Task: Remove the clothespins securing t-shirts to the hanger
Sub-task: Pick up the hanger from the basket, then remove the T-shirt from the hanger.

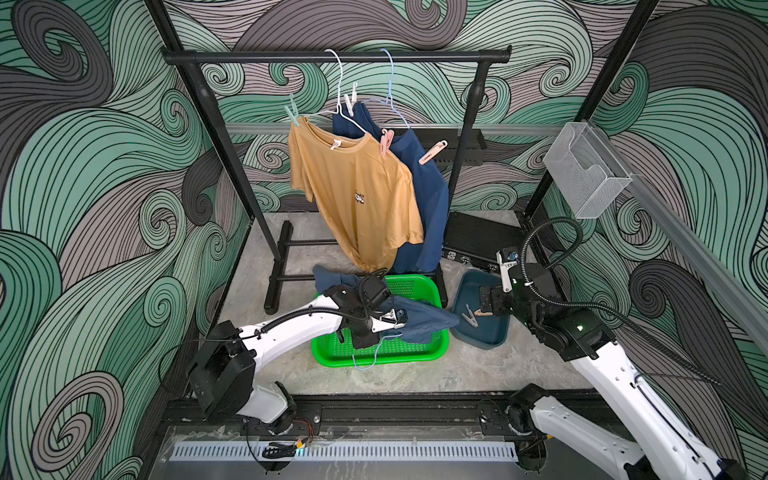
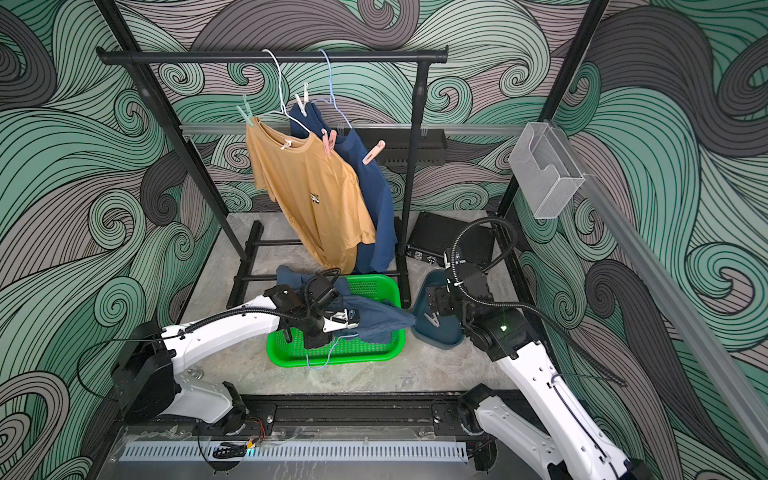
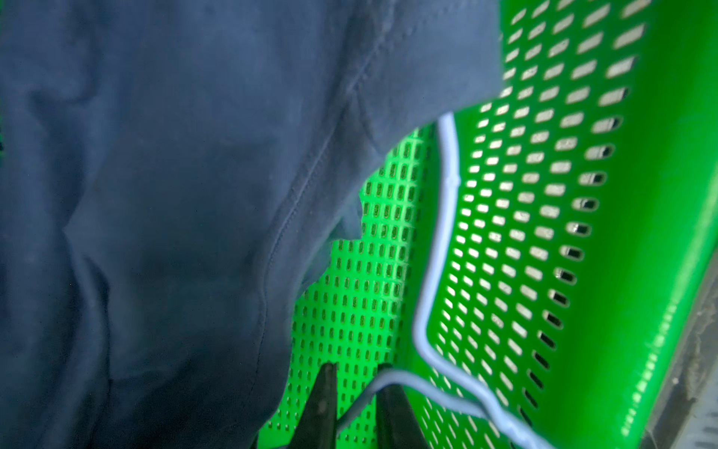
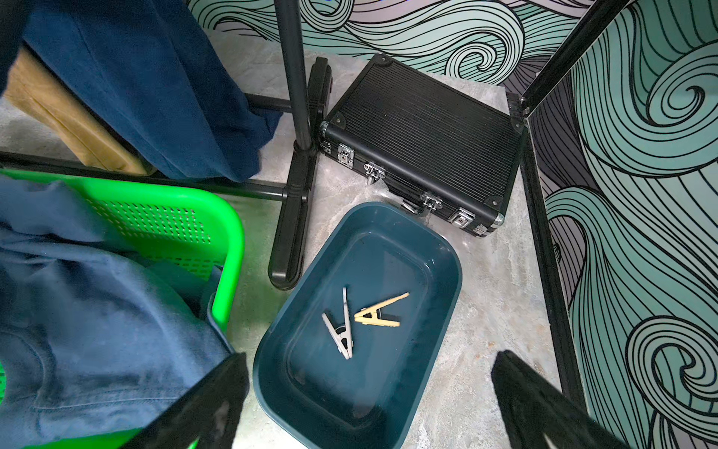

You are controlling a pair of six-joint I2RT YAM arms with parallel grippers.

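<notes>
Left fingers (image 3: 324, 408) astride pale hanger (image 3: 439, 248), grip unclear

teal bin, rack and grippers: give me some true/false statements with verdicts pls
1. Two clothespins lie in the teal bin. True.
2. The tan shirt lies in the green basket. False: it hangs on the rack; a blue shirt lies in the basket.
3. The right gripper is open. True.
4. The left gripper holds a clothespin. False: a hanger wire runs between its fingers.
5. No clothespins are on the hanging shirts. False: several, such as the pink clothespin, are clipped there.
</notes>
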